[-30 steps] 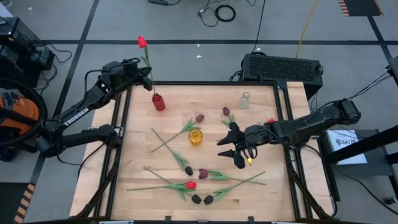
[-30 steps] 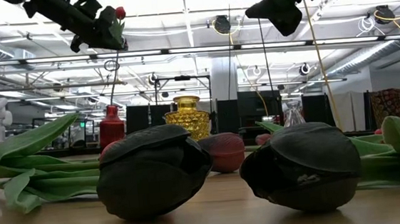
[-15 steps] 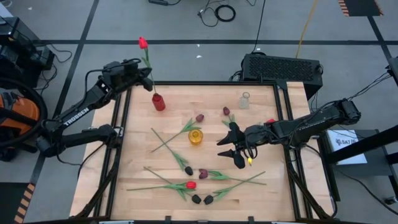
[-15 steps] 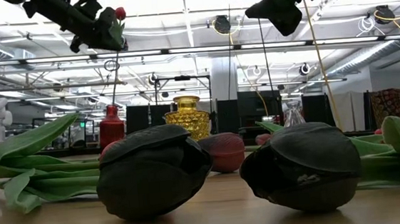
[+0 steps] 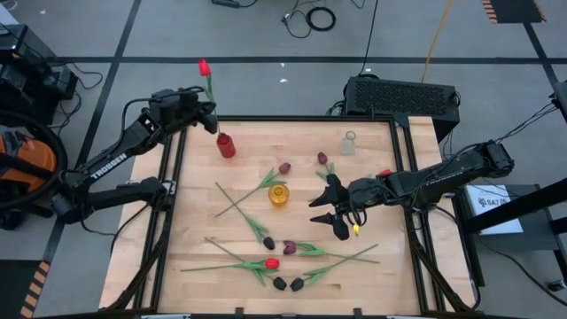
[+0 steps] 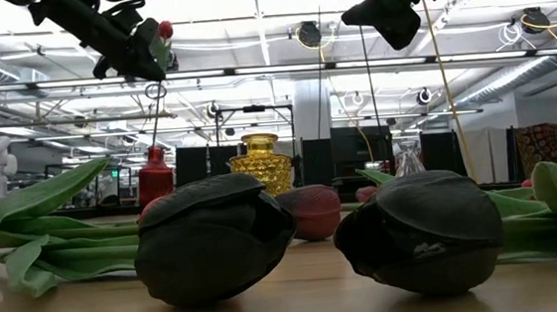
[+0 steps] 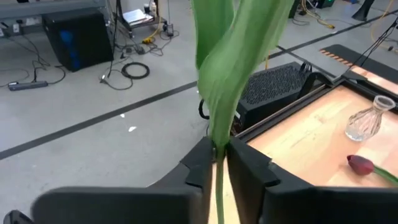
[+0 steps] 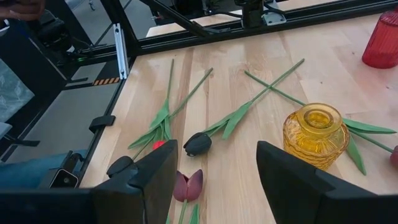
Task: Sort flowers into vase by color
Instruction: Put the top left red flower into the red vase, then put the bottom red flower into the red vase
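Red is the colour in play on the left: a red tulip (image 5: pixel 204 67) stands with its stem running down into the red vase (image 5: pixel 226 145) at the far left corner of the worktop (image 5: pixel 372 275). The left gripper (image 5: pixel 206 117) sits around that stem just above the vase mouth; the left wrist view shows the stem (image 7: pixel 218 186) and its leaf (image 7: pixel 233 56) in the slot between the fingers (image 7: pixel 199 163), but I cannot tell whether they are pinching or letting go. The stem's long axis is close to upright, so a release should let it drop straight down.

In the middle stands a yellow vase (image 5: pixel 279 194), with loose tulips (image 5: pixel 266 252) lying flat around it, red, maroon and black heads mixed, stems mostly slanting across the boards. A clear vase (image 5: pixel 349 143) stands at the far edge.

The right gripper (image 5: pixel 330 214) hovers open and empty just right of the yellow vase, and is the nearer arm to the loose flowers.
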Available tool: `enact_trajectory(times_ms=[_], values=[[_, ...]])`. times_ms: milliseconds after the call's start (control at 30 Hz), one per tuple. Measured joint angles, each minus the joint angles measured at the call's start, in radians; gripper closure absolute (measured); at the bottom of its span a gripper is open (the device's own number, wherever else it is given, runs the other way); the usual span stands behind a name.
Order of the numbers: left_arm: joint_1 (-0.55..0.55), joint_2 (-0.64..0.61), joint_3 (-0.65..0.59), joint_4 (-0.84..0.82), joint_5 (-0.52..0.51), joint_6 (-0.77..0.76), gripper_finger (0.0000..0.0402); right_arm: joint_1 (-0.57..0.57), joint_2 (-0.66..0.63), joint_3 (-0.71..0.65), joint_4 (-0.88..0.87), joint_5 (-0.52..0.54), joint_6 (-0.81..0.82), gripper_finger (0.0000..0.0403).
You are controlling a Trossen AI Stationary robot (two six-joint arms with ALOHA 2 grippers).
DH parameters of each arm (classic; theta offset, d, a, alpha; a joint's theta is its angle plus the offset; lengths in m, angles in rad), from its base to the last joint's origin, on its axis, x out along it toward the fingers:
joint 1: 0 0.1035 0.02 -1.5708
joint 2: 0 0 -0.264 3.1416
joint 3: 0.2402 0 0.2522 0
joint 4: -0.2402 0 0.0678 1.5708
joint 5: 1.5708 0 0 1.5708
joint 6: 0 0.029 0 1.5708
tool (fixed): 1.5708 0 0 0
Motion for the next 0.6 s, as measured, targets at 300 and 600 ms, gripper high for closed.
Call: enact_trajectory(times_ms=[300, 600], values=[[0.0, 0.024, -0.001, -0.124, 0.004, 0.001, 0.0256, 0.0, 0.0, 0.0, 0.0, 0.0, 0.001, 0.0192], [0.0, -0.09, -0.001, -0.332, 0.009, -0.04, 0.0237, 0.0, 0.0, 0.0, -0.006, -0.001, 0.006, 0.0192]])
